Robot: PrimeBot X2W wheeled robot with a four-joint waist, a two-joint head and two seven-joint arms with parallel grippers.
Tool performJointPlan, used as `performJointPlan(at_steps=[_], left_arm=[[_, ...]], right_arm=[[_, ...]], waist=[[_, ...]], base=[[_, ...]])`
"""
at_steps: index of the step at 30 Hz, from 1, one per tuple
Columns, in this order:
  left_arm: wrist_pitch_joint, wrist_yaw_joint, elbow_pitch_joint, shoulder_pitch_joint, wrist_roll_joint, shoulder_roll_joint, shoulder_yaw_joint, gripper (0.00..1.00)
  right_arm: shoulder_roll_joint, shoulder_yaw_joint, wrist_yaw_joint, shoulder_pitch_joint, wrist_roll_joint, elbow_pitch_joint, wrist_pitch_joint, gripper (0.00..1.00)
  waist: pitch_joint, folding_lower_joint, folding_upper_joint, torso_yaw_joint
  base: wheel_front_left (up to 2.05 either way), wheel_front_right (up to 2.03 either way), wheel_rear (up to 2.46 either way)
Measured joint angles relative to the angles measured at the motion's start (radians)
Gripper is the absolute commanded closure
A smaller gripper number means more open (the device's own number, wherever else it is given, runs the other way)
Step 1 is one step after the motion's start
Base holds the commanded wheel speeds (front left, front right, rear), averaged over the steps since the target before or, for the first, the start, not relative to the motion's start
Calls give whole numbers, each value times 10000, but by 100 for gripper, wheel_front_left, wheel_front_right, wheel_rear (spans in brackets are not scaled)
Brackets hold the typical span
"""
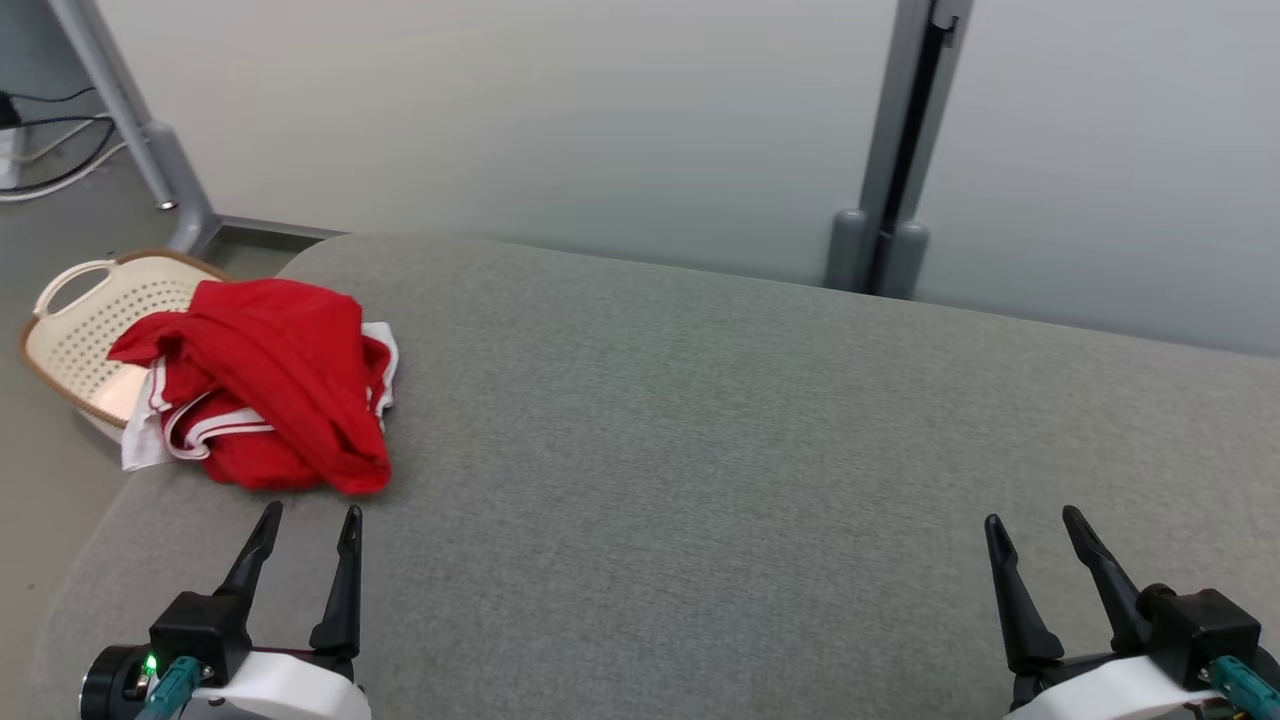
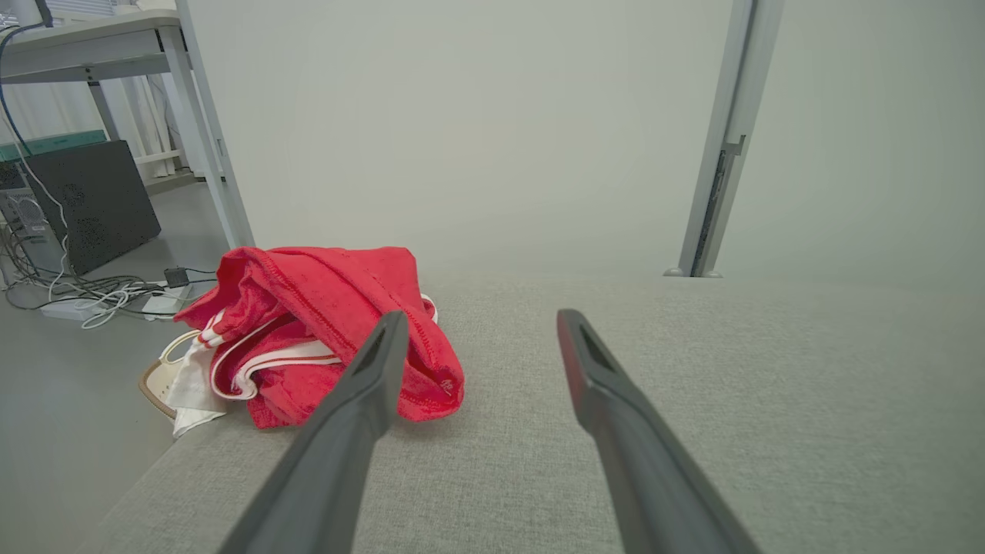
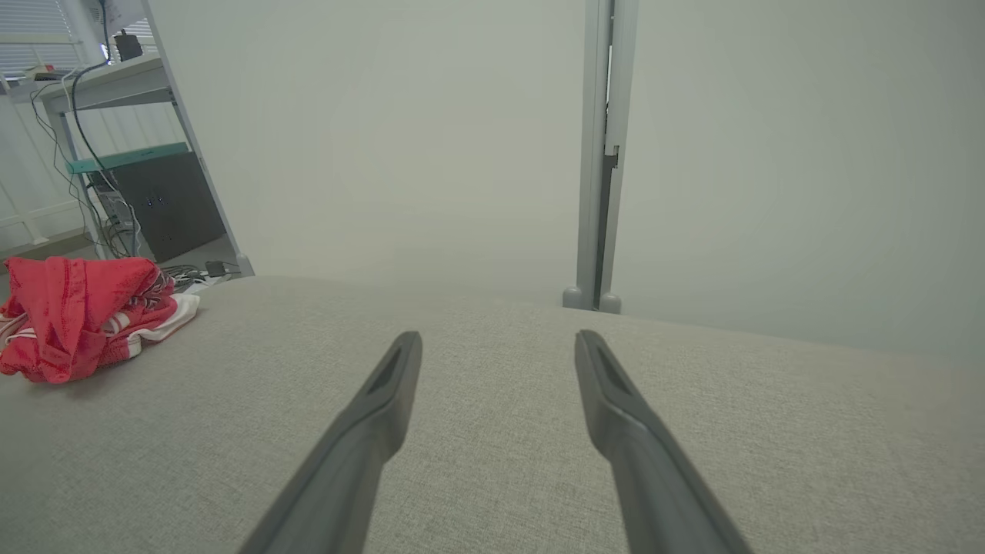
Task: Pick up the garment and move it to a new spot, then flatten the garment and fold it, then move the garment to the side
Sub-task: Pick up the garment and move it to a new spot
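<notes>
A crumpled red garment [image 1: 270,380] with white trim lies in a heap at the far left of the grey padded surface [image 1: 700,420], partly hanging over its left edge. My left gripper [image 1: 310,518] is open just in front of the heap, fingertips a short way from the cloth, nothing between them. In the left wrist view the garment [image 2: 323,331] sits ahead and left of my left gripper [image 2: 477,317]. My right gripper [image 1: 1030,522] is open at the lower right, far from the cloth. The right wrist view shows the garment [image 3: 77,315] far to the left of my right gripper [image 3: 499,337].
A cream laundry basket [image 1: 90,320] stands on the floor beside the surface's left edge, partly under the garment. A grey partition with a vertical post [image 1: 900,150] runs behind the surface. Table legs, cables [image 2: 92,296] and a dark box stand on the floor to the left.
</notes>
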Motion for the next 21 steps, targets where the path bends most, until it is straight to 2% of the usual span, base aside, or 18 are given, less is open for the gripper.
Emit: performJointPlan(at_steps=[10,21], left_arm=[[0,4,-96,6,0,44,238,0],[0,2,-148,12,-13,-2,288,0]], right_arm=[[113,228,0,-38,-121,-213,17,0],[151,203,0,-55,-219,-293,82,0]], waist=[[55,0,0,1450],[160,0,-1,1883]], base=[[0,0,0],[0,0,0]])
